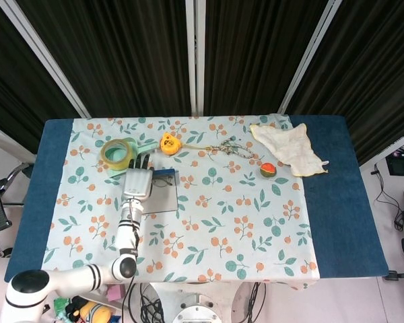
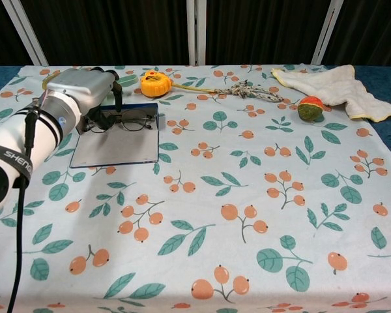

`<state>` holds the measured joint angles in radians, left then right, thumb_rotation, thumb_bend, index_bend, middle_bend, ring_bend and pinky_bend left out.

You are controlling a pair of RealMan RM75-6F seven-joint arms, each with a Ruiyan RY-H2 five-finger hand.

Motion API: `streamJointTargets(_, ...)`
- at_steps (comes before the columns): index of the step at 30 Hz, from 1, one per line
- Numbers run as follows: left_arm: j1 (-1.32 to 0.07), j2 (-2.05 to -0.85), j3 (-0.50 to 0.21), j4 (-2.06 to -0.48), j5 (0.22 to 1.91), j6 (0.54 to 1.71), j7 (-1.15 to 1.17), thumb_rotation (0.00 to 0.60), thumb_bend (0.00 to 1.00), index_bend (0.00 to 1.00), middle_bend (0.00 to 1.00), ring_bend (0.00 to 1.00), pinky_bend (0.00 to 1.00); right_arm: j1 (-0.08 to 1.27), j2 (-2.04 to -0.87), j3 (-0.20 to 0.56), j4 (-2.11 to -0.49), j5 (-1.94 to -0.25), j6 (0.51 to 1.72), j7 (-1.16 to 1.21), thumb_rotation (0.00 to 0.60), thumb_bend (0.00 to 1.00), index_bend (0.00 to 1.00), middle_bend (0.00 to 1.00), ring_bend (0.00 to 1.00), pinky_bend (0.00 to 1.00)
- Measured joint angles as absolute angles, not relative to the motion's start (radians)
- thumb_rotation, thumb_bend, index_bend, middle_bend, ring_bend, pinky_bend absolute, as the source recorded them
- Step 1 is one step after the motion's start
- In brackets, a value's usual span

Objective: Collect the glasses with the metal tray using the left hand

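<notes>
Glasses (image 2: 125, 122) sit at the far edge of the tray (image 2: 120, 149), lenses up near its back rim, and the left hand (image 2: 85, 89) is right over their left side with its fingers (image 2: 116, 91) curled down onto the frame; from where I stand I can't tell whether it really has a grip on them or is only touching. From above, the hand (image 1: 137, 183) covers the left part of the tray (image 1: 165, 199) and only a bit of the glasses (image 1: 163, 181) pokes out on the right. The right hand isn't to be seen in either view. My worry is the thin wire frame: if the fingers only catch one arm or one lens rim, the glasses may swing or slip out and land on the counter (image 2: 247, 195) rather than on the tray. They are so close to the back rim that a small push away from the robot could slide them off past it, toward the tape measure (image 2: 154, 83) and the tape roll (image 1: 118, 153) just beyond. The tray looks flat and light on the cloth, so a heavy press of the palm might shove it or tip its near edge up.
</notes>
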<state>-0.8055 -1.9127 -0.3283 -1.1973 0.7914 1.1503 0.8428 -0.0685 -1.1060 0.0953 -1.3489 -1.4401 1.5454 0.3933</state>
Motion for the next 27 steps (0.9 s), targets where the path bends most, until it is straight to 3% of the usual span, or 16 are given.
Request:
streamJointTargets(5, -0.788, -1.88, -0.312, -1.278, 0.834, 1.186, 0.822, 0.6, 0.42, 0.09, 0.05, 0.01, 0.14, -0.067, -1.11, 0.094, -1.343, -1.442, 1.542, 0.394, 0.6, 0.28, 0.0, 0.0, 0.0, 0.0)
streamJointTargets(10, -0.739, -1.811, -0.27, -1.42, 0.889, 1.227, 0.781, 0.6, 0.27, 0.09, 0.05, 0.01, 0.14, -0.064, -1.114, 0.095, -1.337, -1.439, 1.535, 0.395, 0.6, 0.28, 0.0, 0.0, 0.0, 0.0)
streamJointTargets(15, -0.666, -1.705, -0.178, -1.581, 0.949, 1.24, 0.712, 0.6, 0.21, 0.21, 0.05, 0.01, 0.14, -0.059, -1.117, 0.095, -1.339, -1.445, 1.534, 0.385, 0.6, 0.28, 0.0, 0.0, 0.0, 0.0)
streamJointTargets(19, -0.626, -1.635, -0.11, -1.648, 0.968, 1.194, 0.649, 0.6, 0.2, 0.26, 0.05, 0.01, 0.14, -0.058, -1.117, 0.093, -1.349, -1.453, 1.542, 0.372, 0.6, 0.28, 0.0, 0.0, 0.0, 0.0)
streamJointTargets(27, -0.632, -1.612, -0.091, -1.635, 0.967, 1.081, 0.579, 0.6, 0.2, 0.27, 0.05, 0.01, 0.14, -0.064, -1.113, 0.1, -1.367, -1.45, 1.562, 0.358, 0.6, 0.28, 0.0, 0.0, 0.0, 0.0)
